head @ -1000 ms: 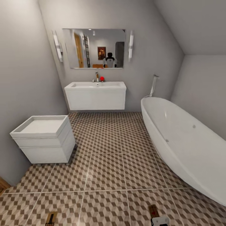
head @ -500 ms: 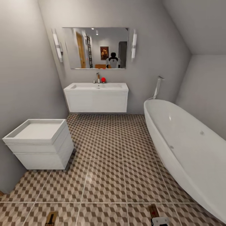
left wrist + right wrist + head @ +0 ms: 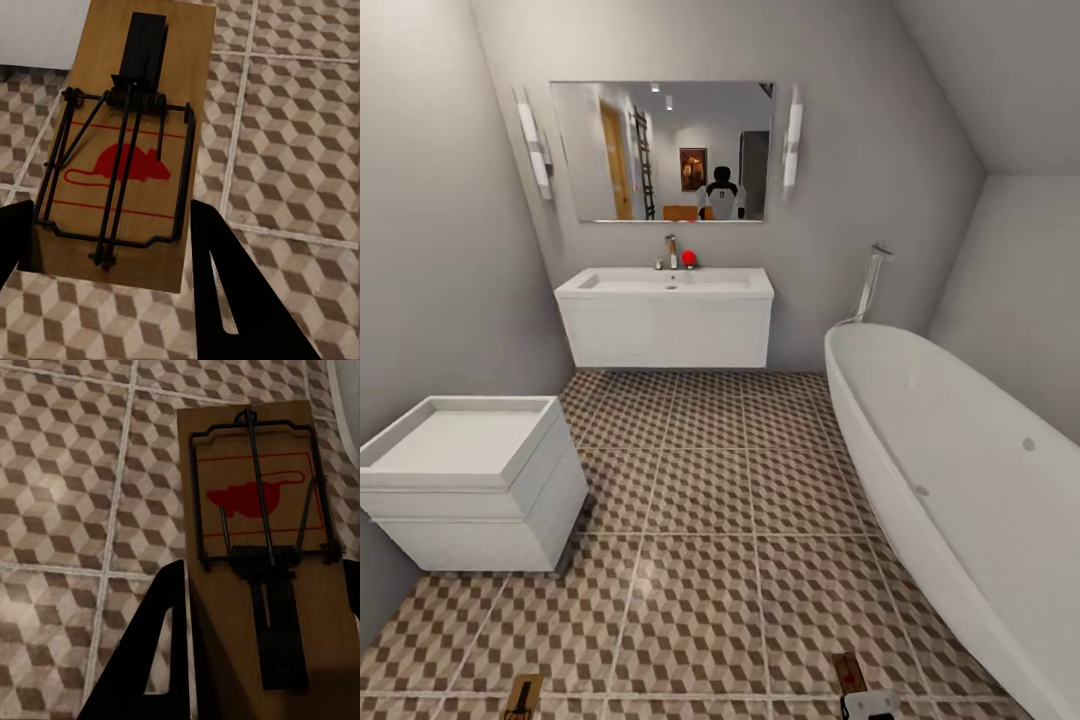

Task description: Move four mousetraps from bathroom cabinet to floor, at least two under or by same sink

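Two mousetraps were in our grasp, one per arm. Our left end effector (image 3: 112, 247) pinched the left mousetrap (image 3: 127, 142) between its dark fingers, the board held flat above the bathroom floor (image 3: 292, 150). Our right end effector (image 3: 262, 607) pinched the right mousetrap (image 3: 262, 547) the same way, red mouse print facing up. In the head view both boards peeked in at the lower edge, the left one (image 3: 523, 697) and the right one (image 3: 849, 672), well apart from each other.

Farther on, to our left, stood one white tray-topped box (image 3: 470, 480). To our right curved one oval bathtub (image 3: 960, 480). Farthest, against the back wall, hung one bathroom sink (image 3: 665, 318) with a chrome faucet (image 3: 671, 250) and a small red object (image 3: 688, 259) on its rim, below one mirror (image 3: 660, 150).

We judged the sink still well ahead, so releasing now would leave neither trap beside it. Driving on, an arm could clip the box or tub and jolt a board loose, since each was gripped only by its edges. We counted two traps, not four.
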Controlling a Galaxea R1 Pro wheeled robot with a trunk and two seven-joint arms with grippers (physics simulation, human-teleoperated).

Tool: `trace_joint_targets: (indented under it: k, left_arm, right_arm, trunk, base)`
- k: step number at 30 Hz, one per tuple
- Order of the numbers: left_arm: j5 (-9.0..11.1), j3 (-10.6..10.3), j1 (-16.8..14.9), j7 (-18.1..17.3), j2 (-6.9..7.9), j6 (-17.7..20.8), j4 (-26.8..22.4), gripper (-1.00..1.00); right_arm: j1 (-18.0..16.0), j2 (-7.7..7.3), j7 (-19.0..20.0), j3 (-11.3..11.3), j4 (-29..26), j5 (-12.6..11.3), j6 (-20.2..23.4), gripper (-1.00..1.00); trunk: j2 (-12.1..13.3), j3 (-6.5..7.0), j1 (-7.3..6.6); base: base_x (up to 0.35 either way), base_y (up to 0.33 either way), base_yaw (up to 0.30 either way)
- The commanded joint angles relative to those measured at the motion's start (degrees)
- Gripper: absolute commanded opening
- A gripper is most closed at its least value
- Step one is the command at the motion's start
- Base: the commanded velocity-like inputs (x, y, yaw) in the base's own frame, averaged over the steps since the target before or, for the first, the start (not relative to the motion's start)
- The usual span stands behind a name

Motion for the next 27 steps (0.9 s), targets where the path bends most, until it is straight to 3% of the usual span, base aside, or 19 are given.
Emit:
trace_joint_targets:
  k: [1,27]
  left_arm:
    - [0.0,-0.4,0.0,0.4,-0.03,-0.1,0.1,-1.00]
    - [0.0,-0.4,0.0,0.4,-0.03,0.0,0.1,-1.00]
  right_arm:
    - [0.0,-0.01,-0.5,0.2,0.0,0.4,0.0,-1.00]
    - [0.0,-0.01,-0.4,0.2,0.0,0.4,0.0,-1.00]
  trunk:
    - [0.0,-0.05,0.03]
    - [0.0,-0.05,0.03]
  base:
    - [0.334,0.000,0.000]
    - [0.338,0.000,0.044]
